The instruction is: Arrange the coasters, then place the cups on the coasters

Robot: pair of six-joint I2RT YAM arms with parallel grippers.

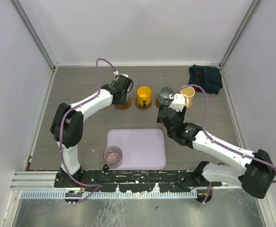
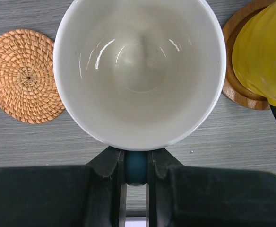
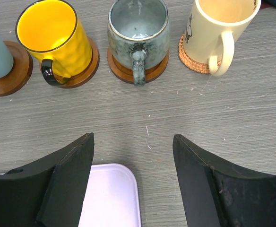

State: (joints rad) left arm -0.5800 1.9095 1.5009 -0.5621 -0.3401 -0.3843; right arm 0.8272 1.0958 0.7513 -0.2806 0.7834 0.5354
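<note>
My left gripper (image 2: 137,158) is shut on the blue handle (image 2: 137,170) of the white-and-blue cup (image 2: 138,71), which stands over a wooden coaster (image 3: 12,75) at the left end of the row. To its right, the yellow cup (image 3: 53,40), the grey-green cup (image 3: 138,33) and the cream cup (image 3: 220,28) each sit on a coaster. One woven coaster (image 2: 24,75) lies bare left of the held cup. The purple cup (image 1: 113,155) stands on the lavender tray's near left corner. My right gripper (image 3: 132,138) hangs open and holds nothing, just in front of the row.
The lavender tray (image 1: 142,146) lies mid-table in front of the cups, its far corner (image 3: 112,194) under my right gripper. A dark blue cloth (image 1: 205,78) is bunched at the far right corner. White walls close in the table on three sides.
</note>
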